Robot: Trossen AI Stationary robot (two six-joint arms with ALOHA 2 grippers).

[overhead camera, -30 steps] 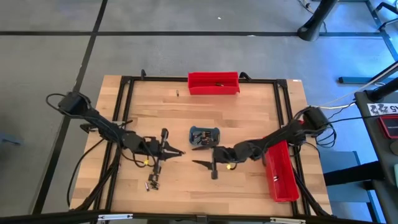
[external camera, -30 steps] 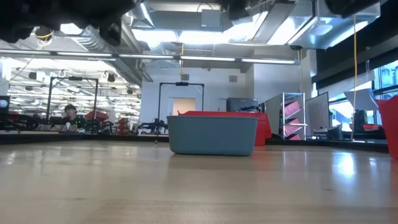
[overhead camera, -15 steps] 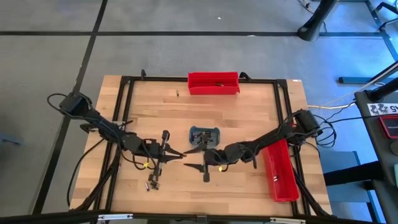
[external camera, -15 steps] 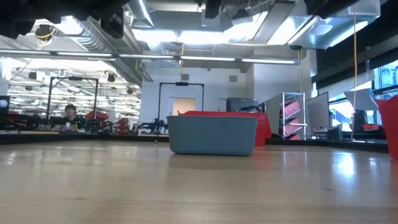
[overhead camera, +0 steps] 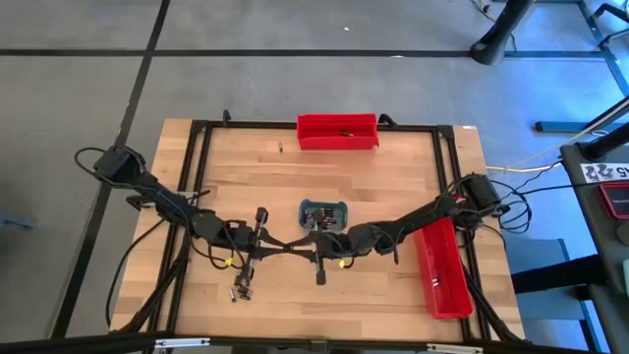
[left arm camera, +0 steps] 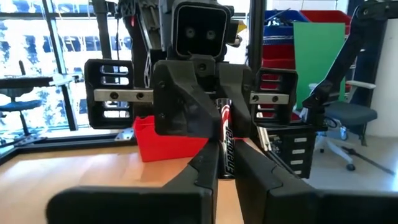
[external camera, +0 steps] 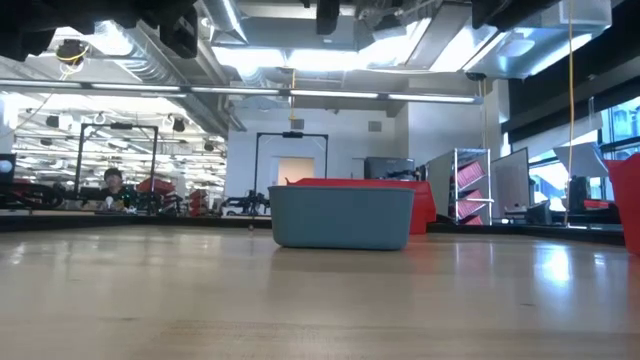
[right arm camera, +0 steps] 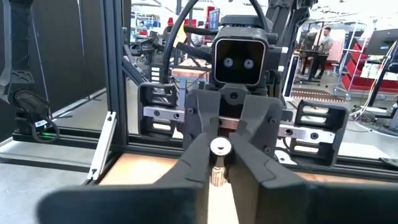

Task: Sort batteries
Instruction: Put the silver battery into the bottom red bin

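Grippers meet tip to tip mid-table, just near of the grey-blue tray (overhead camera: pixel 323 214). Your left gripper (left arm camera: pixel 225 163) and right gripper (right arm camera: pixel 219 163) both pinch one battery (left arm camera: pixel 226 144) between them, w/ its end cap facing the right wrist cam. More batteries sit in the tray; red bins (overhead camera: pixel 337 131) at far edge & right side.

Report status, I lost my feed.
Left gripper and right gripper tip to tip above mid-table. Both shut on one battery. Nothing blocking seen.
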